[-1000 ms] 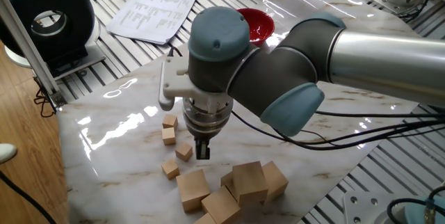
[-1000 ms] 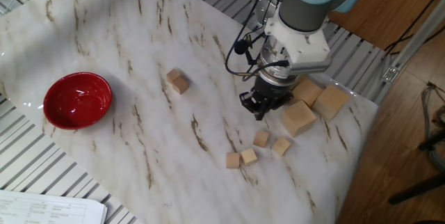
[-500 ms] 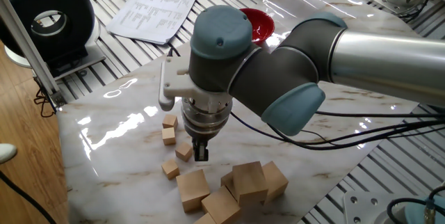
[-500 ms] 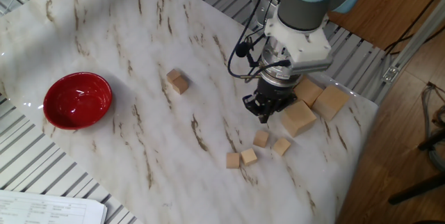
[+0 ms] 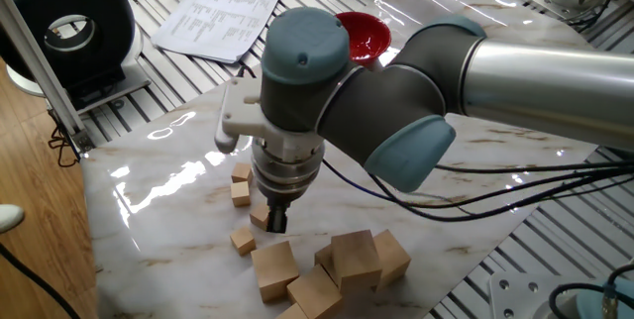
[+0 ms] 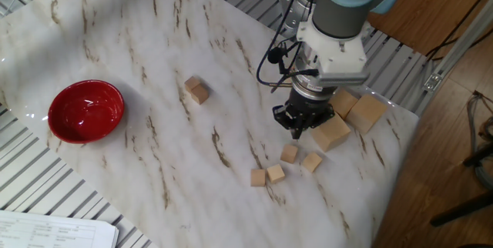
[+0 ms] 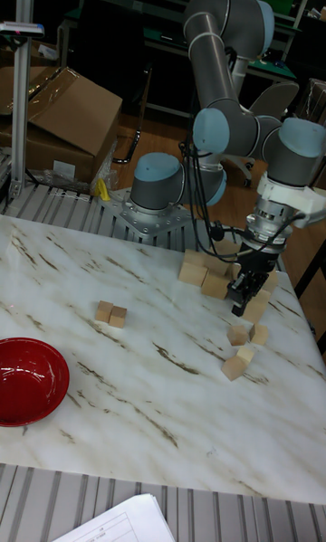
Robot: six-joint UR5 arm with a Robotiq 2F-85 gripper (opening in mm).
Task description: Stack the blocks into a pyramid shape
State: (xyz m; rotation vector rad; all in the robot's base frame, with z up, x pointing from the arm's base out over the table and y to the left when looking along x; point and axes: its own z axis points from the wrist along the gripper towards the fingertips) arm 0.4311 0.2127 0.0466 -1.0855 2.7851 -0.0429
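Hanging over a white marbled counter (image 6: pixel 154 63), the robot's hand (image 6: pixel 300 125) points straight down, its dark fingers close together just above one small wooden block (image 6: pixel 289 153); they are fully closed. Three more small blocks (image 6: pixel 276 173) lie scattered close by, right of centre in the other fixed view. Two further small blocks (image 6: pixel 197 91) sit touching, well apart toward the upper middle. Several larger wooden cubes (image 6: pixel 333 132) cluster behind the hand. A red bowl (image 6: pixel 85 111) stands at the left edge, with nothing visible inside.
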